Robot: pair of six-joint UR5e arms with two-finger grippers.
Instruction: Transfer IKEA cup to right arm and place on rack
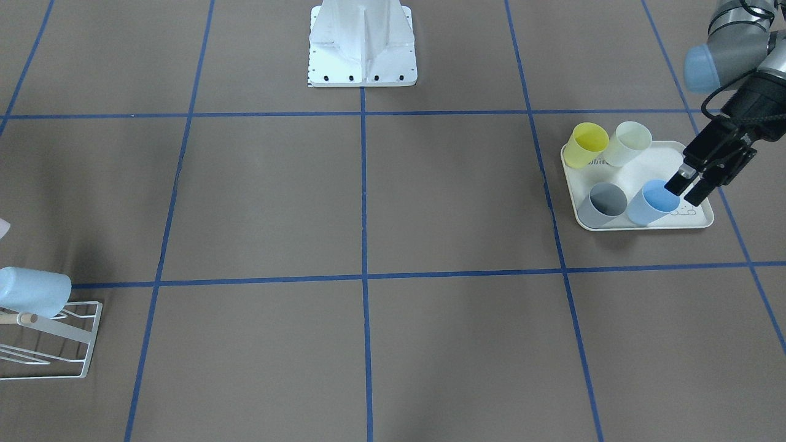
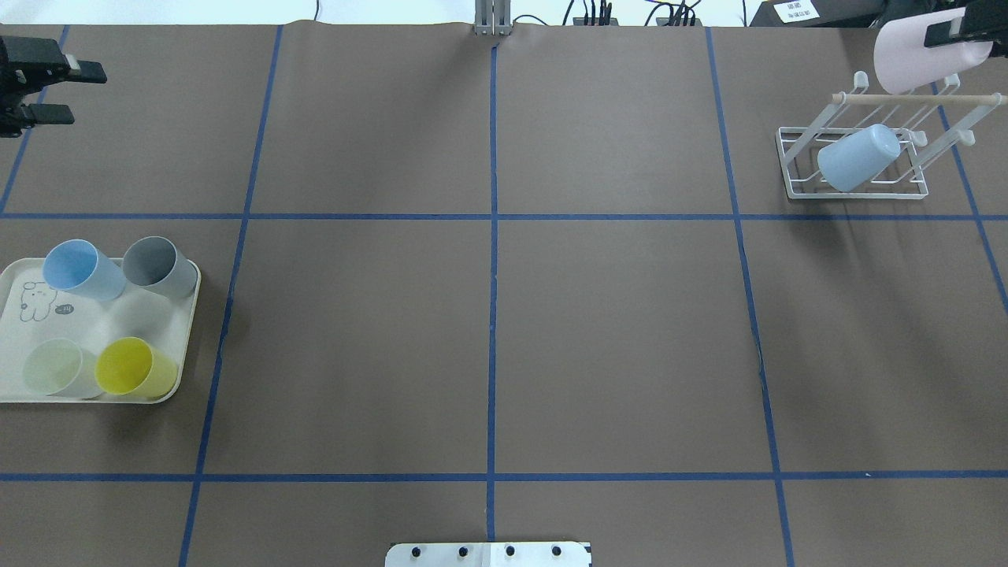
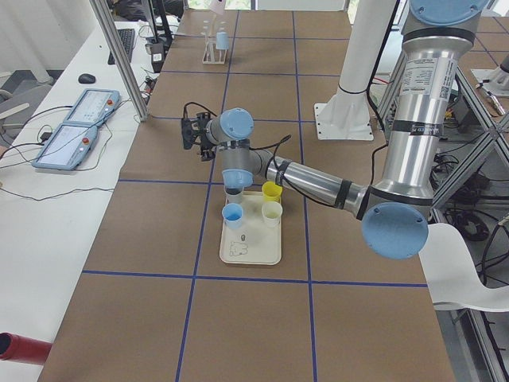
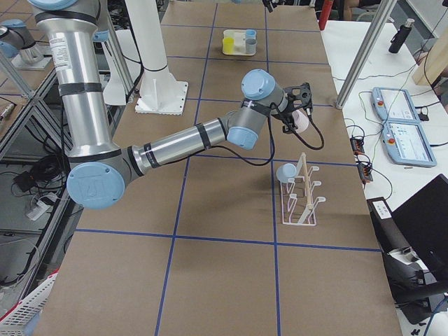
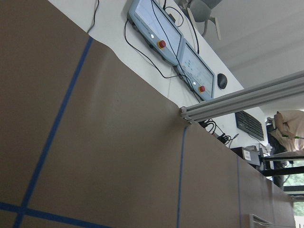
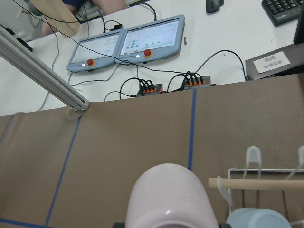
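A pale pink IKEA cup (image 2: 913, 57) hangs on its side in the air at the table's far right, with my right gripper (image 2: 945, 38) shut on it. The right wrist view shows the pink cup (image 6: 166, 197) just left of the rack's wooden dowel (image 6: 266, 183). The white wire rack (image 2: 866, 195) stands below and slightly nearer, and a light blue cup (image 2: 858, 157) rests tilted on its prongs. My left gripper (image 2: 88, 96) is open and empty, raised at the far left, beyond the tray (image 2: 94, 323).
The cream tray holds a blue cup (image 2: 79, 270), a grey cup (image 2: 157, 266), a pale green cup (image 2: 57, 368) and a yellow cup (image 2: 134, 368). The white robot base (image 1: 362, 46) sits mid-table at the robot's side. Teach pendants (image 6: 128, 45) and cables lie past the far edge.
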